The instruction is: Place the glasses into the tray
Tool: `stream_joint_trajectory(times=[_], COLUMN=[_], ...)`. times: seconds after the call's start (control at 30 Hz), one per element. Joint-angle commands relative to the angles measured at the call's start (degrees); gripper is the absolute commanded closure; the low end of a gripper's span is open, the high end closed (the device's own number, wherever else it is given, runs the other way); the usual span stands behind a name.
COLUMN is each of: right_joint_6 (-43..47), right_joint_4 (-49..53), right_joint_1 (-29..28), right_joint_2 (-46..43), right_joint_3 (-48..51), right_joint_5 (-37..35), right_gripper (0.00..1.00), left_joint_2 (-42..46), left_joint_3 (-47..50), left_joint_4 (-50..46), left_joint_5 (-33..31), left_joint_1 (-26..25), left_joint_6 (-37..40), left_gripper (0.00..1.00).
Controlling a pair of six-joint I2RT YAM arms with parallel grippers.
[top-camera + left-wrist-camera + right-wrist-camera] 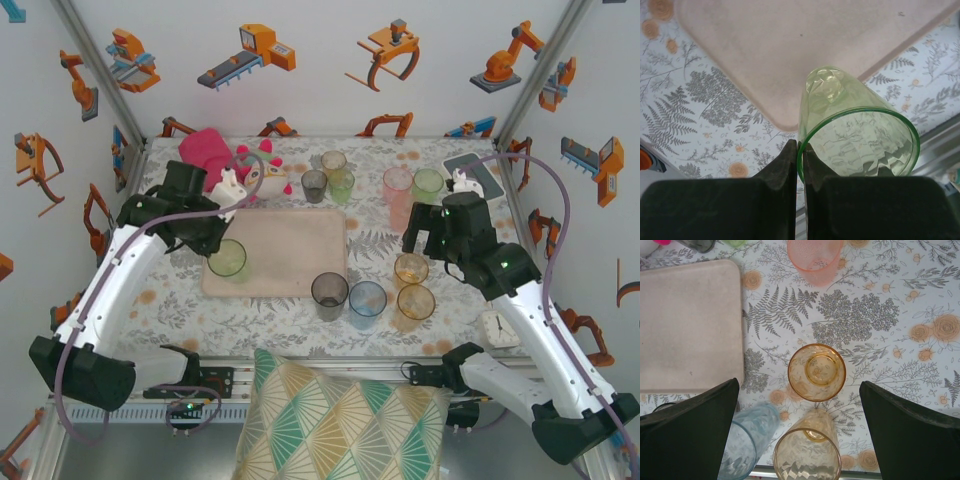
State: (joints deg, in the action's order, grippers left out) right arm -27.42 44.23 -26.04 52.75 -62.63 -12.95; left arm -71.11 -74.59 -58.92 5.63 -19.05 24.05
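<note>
We see white walls (330,90) on three sides, printed with orange, grey and blue cartoons of robot arms and other machines, and slanted aluminium posts (100,70) running up the two far corners. The tabletop (160,300) wears a pale cloth patterned with grey ferns and small orange roses, lit softly and evenly with only faint shadows. Along its near edge we find a metal rail (240,378), and in front of it a cushion (330,425) with a fan pattern in teal, mustard and white
</note>
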Motion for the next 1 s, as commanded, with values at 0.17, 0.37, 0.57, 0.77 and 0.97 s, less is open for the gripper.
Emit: stream_joint_trajectory(times=[0.17,0.37,0.57,0.77,0.97], right_joint_6=[0.1,-0.3,-0.6,-0.6,-0.7], right_joint_4=[-1.2,-1.0,-1.1,-1.0,-1.3], right_joint_1=[-0.3,-0.3,-0.3,-0.4,-0.3], right_joint_2=[-1.8,-2.1,-3.0,-2.9,-2.7], right_joint_3=[1.0,1.9,2.6,3.0,3.2], right_joint_5=[-0.3,-0.1,-0.4,-0.3,-0.1], right_gripper=[0.04,0.04,0.04,0.04,0.04], left_joint_2=[-0.3,-1.2,-1.8,-2.9,-3.5], left_joint_3=[5.1,7.1,9.4,10.3,11.2], left_joint_4=[5.2,7.7,9.2,9.1,9.2], left_joint_5=[2.6,2.6,2.4,2.6,3.1], left_joint_1=[6.9,9.4,10.8,12.1,12.8], left_joint_6=[2.9,3.4,3.7,4.3,4.7], left_gripper=[1.0,1.0,1.0,1.0,1.0])
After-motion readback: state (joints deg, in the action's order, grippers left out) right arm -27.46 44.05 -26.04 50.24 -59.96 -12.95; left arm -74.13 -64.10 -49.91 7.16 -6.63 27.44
